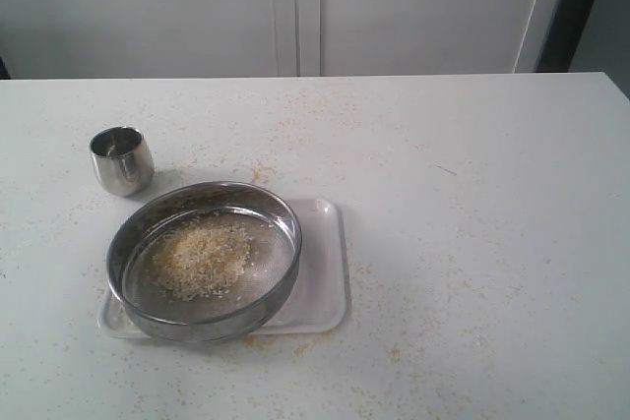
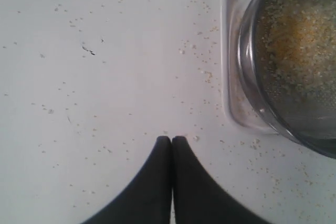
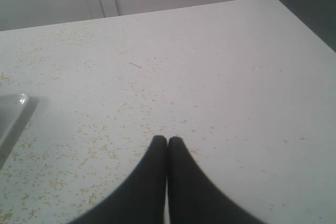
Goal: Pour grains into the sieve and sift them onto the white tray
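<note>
Steel sieve (image 1: 202, 325) holding grains (image 1: 202, 258) sits on the white tray (image 1: 322, 282), at its 9 o'clock end.
Tray's long axis runs 9-to-3 across the desk (image 1: 472, 223); the sieve seems slightly tilted; left hand (image 2: 171, 139) and right hand (image 3: 167, 139) are clenched, empty.

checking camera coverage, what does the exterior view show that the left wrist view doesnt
Only the exterior view shows the steel cup and the whole ring of the sieve. Only the left wrist view shows the left pincer, shut on nothing, above the table. Both show grains in the sieve, the white tray under it, and stray grains scattered on the table.
</note>
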You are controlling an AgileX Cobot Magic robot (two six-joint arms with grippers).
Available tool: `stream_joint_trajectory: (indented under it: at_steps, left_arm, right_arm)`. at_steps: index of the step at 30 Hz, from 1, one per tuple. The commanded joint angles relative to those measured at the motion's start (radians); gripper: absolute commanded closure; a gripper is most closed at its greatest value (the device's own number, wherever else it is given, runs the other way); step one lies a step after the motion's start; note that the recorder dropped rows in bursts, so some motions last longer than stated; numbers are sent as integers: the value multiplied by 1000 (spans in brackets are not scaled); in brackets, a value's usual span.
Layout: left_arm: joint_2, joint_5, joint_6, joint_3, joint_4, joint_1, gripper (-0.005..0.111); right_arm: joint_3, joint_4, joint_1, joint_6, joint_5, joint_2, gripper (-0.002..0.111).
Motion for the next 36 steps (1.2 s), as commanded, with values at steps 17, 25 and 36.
stream_joint_trajectory:
  at_steps: [17, 25, 36]
  left_arm:
    - [-323, 40, 146, 175, -139, 3, 107]
    - [-378, 42, 164, 209, -153, 3, 107]
    - [-378, 47, 176, 210, -145, 3, 107]
  right_arm:
    - [5, -3, -9, 2, -15, -5, 108]
    - [5, -3, -9, 2, -15, -5, 108]
    - [5, -3, -9, 2, -15, -5, 108]
